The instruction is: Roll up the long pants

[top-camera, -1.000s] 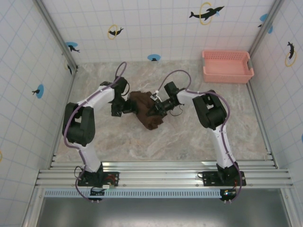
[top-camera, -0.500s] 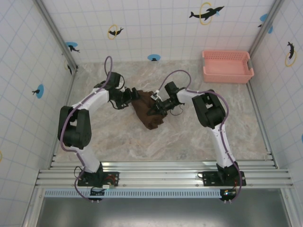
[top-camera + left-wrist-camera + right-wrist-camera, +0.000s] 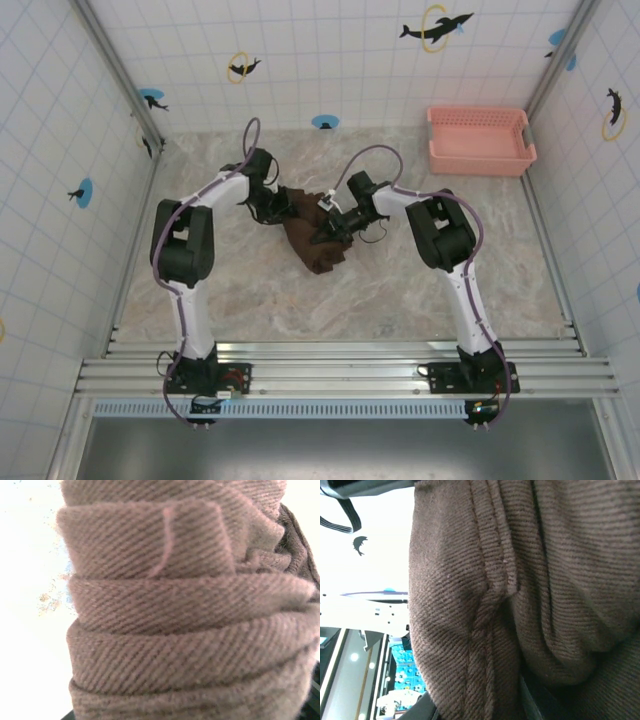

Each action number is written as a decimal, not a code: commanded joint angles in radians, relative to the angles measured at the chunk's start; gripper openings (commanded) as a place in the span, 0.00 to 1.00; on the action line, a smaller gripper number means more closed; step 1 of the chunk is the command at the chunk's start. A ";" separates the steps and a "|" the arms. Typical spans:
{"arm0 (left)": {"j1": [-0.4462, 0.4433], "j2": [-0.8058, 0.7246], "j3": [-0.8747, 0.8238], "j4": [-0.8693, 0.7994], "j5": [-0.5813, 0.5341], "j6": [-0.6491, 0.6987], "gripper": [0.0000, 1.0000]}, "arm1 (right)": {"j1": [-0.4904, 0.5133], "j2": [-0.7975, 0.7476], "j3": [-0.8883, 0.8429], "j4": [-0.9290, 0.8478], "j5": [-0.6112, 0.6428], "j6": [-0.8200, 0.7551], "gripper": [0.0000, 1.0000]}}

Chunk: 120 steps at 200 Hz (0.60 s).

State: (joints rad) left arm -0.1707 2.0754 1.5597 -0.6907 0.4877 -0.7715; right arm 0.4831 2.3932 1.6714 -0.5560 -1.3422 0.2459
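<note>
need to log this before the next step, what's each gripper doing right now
left gripper: at the edge of the pants, cloth hides it, cannot tell
right gripper: closed on the pants

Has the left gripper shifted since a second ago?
Yes. The left gripper has moved away from the base rail toward the back wall, up against the long pants.

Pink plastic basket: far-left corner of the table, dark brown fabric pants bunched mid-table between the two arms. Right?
No: the pink plastic basket sits in the far-right corner, not the far-left; the top external view shows it. The dark brown fabric pants are bunched mid-table between the two arms, as stated.
</note>
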 commanded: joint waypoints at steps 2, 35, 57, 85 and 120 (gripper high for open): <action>0.006 0.037 0.111 -0.209 -0.090 0.063 0.23 | 0.006 0.027 0.026 -0.172 0.147 -0.086 0.18; 0.007 0.020 0.150 -0.344 -0.138 0.060 0.23 | -0.013 -0.062 0.085 -0.451 0.475 -0.298 0.44; 0.007 0.011 0.124 -0.349 -0.117 0.037 0.24 | -0.003 -0.226 -0.001 -0.398 0.697 -0.296 0.52; 0.003 0.006 0.115 -0.354 -0.104 0.015 0.24 | 0.082 -0.399 -0.081 -0.365 0.937 -0.307 0.60; -0.002 0.013 0.148 -0.400 -0.125 0.008 0.26 | 0.291 -0.529 -0.099 -0.335 1.201 -0.260 0.71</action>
State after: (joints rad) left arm -0.1738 2.1056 1.6806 -0.9691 0.4065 -0.7525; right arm 0.6289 1.9411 1.5929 -0.8886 -0.4240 -0.0246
